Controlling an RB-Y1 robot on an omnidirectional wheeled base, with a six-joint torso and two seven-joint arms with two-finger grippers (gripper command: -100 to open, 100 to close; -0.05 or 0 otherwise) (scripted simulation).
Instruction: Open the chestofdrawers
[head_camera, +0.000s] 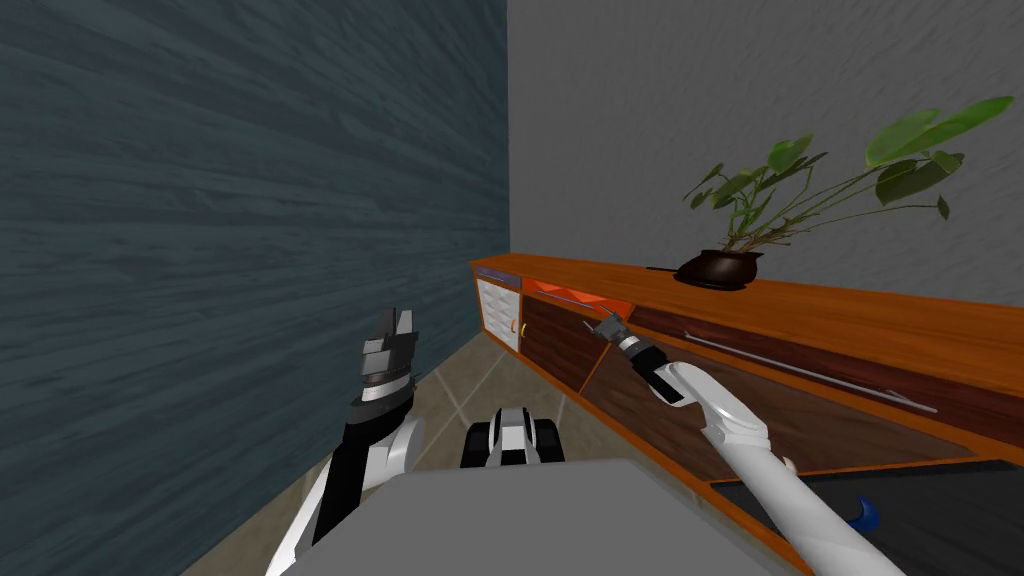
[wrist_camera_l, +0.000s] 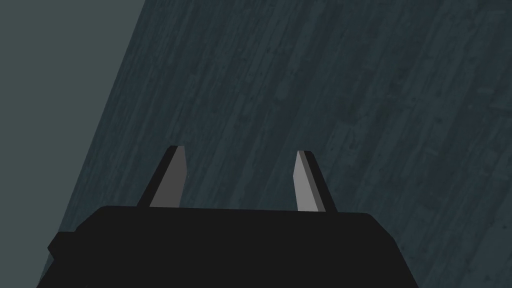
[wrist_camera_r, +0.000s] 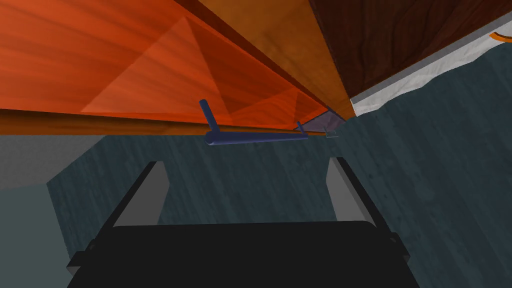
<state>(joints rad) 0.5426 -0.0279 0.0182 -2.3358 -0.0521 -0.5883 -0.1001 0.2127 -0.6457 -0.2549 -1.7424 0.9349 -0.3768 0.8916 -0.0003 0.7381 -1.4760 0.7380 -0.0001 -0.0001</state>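
Right end effector (head_camera: 603, 325) at chest of drawers (head_camera: 830, 325).
Fingers wide, near blue bar handle (wrist_camera_r: 255, 136) of orange drawer (wrist_camera_r: 100, 60); left end effector (wrist_camera_l: 240, 152) wide, raised.

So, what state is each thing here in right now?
right gripper: open, just short of the bar handle
left gripper: open, empty
bar handle: ungrasped
orange drawer: looks shut
potted plant: upright on the chest of drawers
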